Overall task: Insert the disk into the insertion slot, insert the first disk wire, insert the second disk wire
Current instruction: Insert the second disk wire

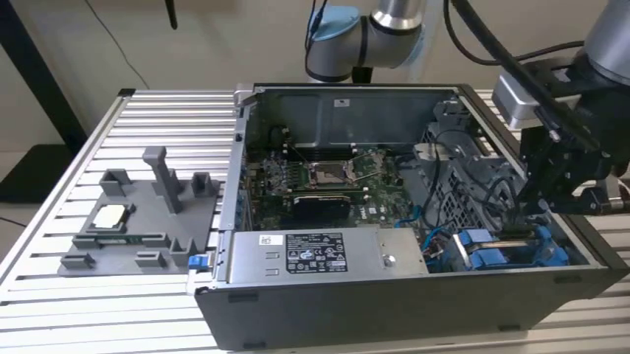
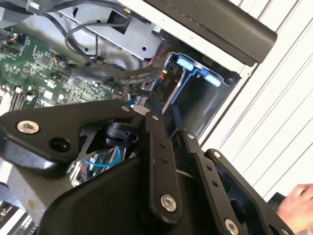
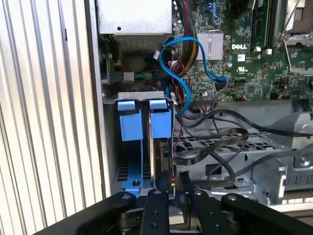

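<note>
Exterior view: shows an open computer case [image 1: 394,310] lying on a slatted metal table [image 1: 147,118]. Holds a green motherboard [image 1: 320,177] on its floor, a grey metal power supply box [image 1: 325,254] with a white-and-black sticker along the near wall, and the insertion slot [image 1: 492,254] in the near corner at the exterior view's right. Reached into from above by the gripper [image 1: 527,221], low over that slot.

Seen in the first wrist view: the insertion slot [image 3: 128,171] as a grey-blue bay topped by two bright blue tabs [image 3: 129,120], with the disk [image 3: 157,156] standing on edge inside it, just beside the tabs. Clamped on the disk's near edge, as far as can be made out, the gripper [image 3: 168,188]. Looping above the bay, a blue cable [image 3: 178,63] among black wires.

Same in the second wrist view: the disk [image 2: 173,90] partly down inside the insertion slot [image 2: 205,103], the gripper [image 2: 168,125] pinching it.

Well apart at the exterior view's left, on the table: a dark grey holder tray [image 1: 138,221] with upright posts, carrying a small pale part [image 1: 111,215] in one recess.
</note>
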Available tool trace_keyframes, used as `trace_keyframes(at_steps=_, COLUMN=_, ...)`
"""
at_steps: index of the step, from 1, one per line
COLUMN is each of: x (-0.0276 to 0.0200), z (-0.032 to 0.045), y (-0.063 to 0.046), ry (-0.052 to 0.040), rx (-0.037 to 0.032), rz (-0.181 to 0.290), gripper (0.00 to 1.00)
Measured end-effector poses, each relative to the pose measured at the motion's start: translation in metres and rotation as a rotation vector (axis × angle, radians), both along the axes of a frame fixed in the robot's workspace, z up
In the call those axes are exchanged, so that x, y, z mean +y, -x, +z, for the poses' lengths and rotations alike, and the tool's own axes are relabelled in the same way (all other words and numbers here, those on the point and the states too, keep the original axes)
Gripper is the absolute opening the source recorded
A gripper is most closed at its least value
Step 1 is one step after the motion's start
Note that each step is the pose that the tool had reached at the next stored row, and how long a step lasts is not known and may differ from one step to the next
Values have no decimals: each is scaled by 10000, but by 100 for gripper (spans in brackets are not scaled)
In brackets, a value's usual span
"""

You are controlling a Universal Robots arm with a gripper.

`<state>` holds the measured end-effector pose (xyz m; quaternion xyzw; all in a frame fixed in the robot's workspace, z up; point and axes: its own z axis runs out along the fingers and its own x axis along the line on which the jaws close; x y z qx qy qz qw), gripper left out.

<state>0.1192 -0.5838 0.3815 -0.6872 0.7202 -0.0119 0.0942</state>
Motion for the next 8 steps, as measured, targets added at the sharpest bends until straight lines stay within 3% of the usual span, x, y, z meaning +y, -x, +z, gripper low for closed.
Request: trace_keyframes(at_steps=8, x=-1, z=10, y=0, ry=-2, rx=0, rz=0, gripper=24)
